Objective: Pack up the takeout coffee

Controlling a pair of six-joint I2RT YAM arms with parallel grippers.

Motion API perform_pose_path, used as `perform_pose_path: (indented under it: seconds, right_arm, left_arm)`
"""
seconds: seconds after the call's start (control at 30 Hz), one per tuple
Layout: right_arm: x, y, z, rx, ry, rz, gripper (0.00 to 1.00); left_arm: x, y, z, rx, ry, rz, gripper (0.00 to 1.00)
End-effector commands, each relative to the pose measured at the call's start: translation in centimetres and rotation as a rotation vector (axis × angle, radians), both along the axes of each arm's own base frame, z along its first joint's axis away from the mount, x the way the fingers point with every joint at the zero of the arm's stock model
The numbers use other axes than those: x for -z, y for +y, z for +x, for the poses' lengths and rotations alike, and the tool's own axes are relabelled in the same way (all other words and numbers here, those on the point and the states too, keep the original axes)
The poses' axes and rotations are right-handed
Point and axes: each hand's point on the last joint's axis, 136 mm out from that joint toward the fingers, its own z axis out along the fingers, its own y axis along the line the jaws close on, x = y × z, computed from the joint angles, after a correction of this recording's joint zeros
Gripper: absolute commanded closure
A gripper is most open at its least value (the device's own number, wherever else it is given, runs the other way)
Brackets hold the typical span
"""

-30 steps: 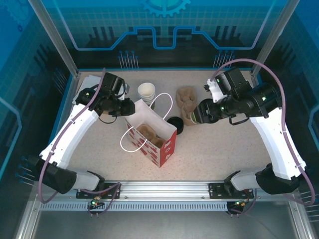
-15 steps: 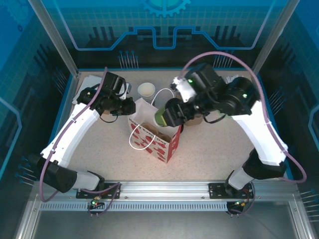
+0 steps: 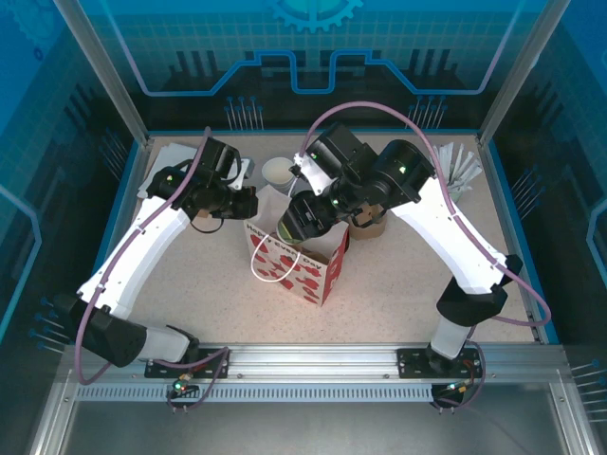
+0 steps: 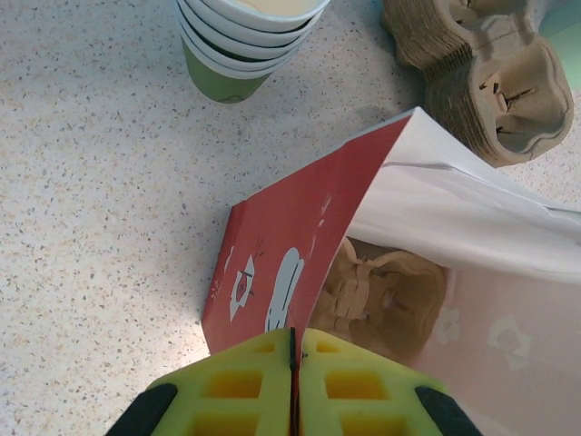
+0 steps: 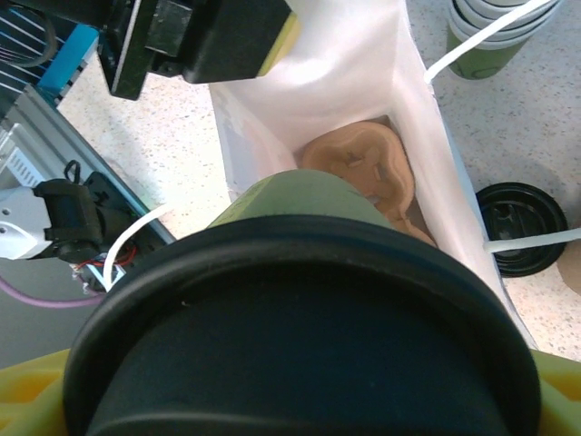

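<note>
The takeout coffee (image 3: 295, 226), a dark green cup under a black lid (image 5: 300, 345), hangs tilted over the mouth of the red and white gift bag (image 3: 311, 275). My right gripper (image 3: 309, 212) is shut on it, with a yellow finger (image 5: 18, 391) at each side of the lid. The cup's base points down into the bag's white inside (image 5: 327, 82). My left gripper (image 3: 245, 204) is shut on the bag's left rim (image 4: 290, 236), its pads (image 4: 254, 391) pressed together. A brown pulp carrier (image 4: 386, 300) lies in the bag's bottom.
A stack of green paper cups (image 3: 277, 172) stands just behind the bag. Brown pulp carriers (image 4: 481, 73) and a loose black lid (image 5: 522, 227) lie to the bag's right. White-wrapped sticks (image 3: 460, 171) sit at the back right, white sheets (image 3: 166, 156) at the back left.
My right arm has swung left from the carrier stack, bringing the cup over the bag's mouth. My left gripper has closed on the bag's rim, and the bag has shifted slightly.
</note>
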Motion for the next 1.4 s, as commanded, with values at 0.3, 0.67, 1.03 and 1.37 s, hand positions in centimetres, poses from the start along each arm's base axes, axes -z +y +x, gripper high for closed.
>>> perform_pose_path:
  seconds: [0.3,0.67,1.03,1.37]
  right_arm:
    - [2.6,-0.6,-1.0,-0.059,0.036,-0.142,0.24]
    - [4.2,1.8,-3.1,-0.172,0.141,-0.128,0.24]
    - [6.2,3.5,-3.0,-0.2,0.194,-0.12,0.24]
    - [8.2,1.1,-1.4,-0.141,0.171,-0.266,0.24]
  left_arm:
    - [-0.4,-0.8,0.1,0.088,-0.056,0.001,0.92]
    - [-0.4,-1.1,0.3,0.098,-0.059,-0.011,0.92]
    - [-0.3,-1.3,0.2,0.117,-0.061,-0.016,0.92]
    - [0.1,-1.3,0.3,0.136,-0.062,-0.001,0.92]
